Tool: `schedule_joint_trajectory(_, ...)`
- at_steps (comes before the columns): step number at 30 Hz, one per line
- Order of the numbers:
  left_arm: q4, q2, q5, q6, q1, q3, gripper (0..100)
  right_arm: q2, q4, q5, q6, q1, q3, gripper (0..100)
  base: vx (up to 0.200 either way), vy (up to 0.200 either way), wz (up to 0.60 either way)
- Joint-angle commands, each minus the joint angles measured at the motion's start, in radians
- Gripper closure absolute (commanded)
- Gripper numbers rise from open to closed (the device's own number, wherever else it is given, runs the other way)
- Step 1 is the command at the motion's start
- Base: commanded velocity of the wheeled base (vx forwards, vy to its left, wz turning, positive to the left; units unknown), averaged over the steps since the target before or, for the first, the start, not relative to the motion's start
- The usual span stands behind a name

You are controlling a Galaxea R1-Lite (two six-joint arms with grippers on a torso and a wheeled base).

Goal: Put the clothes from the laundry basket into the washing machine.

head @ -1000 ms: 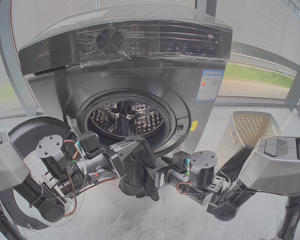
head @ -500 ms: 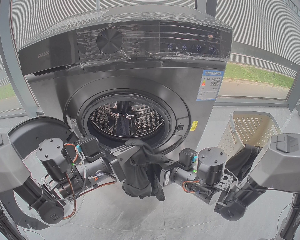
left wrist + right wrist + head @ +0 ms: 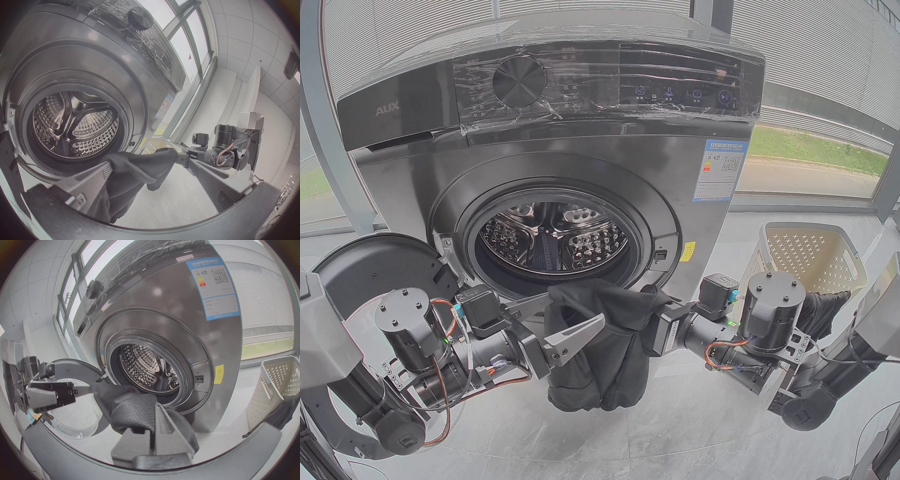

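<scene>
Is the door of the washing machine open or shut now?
Open: the door is swung aside, and the steel drum shows through the opening.

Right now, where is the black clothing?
In the head view the black clothing hangs in the middle, just below the washing machine's open drum, held by the right gripper beside the left gripper.

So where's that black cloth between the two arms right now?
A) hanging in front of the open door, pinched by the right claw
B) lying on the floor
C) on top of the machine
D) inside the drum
A: the black cloth hangs clear of the floor below the washing machine opening, with the right gripper shut on it; the drum shows bare metal.
</scene>
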Motion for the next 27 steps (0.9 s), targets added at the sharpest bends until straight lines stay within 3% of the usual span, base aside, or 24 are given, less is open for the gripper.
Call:
schedule_joint_trajectory(1,-0.001,0.001,-0.001,0.000,-0.001,0.016,0,-0.042,-0.001,-0.001,0.004,-0.004,0.010,100,0.000,0.000,0.00)
schedule_joint_trajectory(17,0.002,0.033,0.011,0.004,0.013,0.090,0,-0.085,-0.002,0.008,-0.004,-0.016,0.023,100,0.000,0.000,0.00)
schedule_joint_trajectory(21,0.001,0.065,0.010,0.037,0.024,0.094,0,-0.087,-0.002,0.009,-0.005,-0.016,0.012,100,0.000,0.000,0.00)
schedule_joint_trajectory(22,0.001,0.084,0.007,0.067,0.024,0.105,0,-0.087,-0.004,0.009,-0.007,-0.014,0.007,100,0.000,0.000,0.00)
schedule_joint_trajectory(23,0.001,0.097,0.005,0.079,0.024,0.113,0,-0.085,-0.002,0.008,-0.005,-0.014,0.000,100,0.000,0.000,0.00)
schedule_joint_trajectory(27,-0.001,0.120,-0.002,0.093,0.022,0.131,0,-0.082,-0.002,0.002,-0.005,-0.013,-0.019,100,0.000,0.000,0.00)
